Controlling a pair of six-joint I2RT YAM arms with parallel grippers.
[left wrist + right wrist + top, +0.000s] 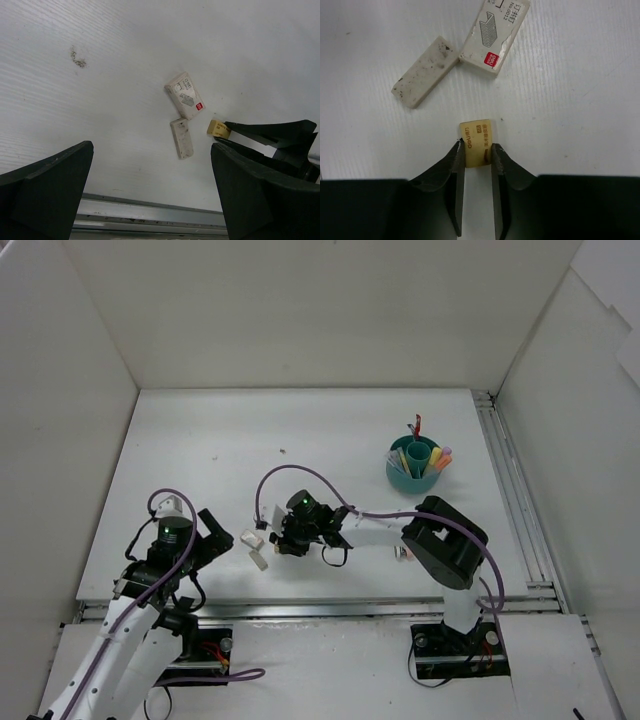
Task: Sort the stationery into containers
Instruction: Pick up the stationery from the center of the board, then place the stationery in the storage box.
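Tan eraser [476, 131], near the front middle of the white table [250, 440], is clamped by its sides between the right gripper [476, 150] fingers. Just beyond lie a smudged white eraser [425, 71] and a staple box [495, 35], nearly corner to corner. The left gripper [152, 150] hovers nearby, jaws wide and empty. The teal organiser [398, 478], holding markers [420, 455], stands well apart at far right.
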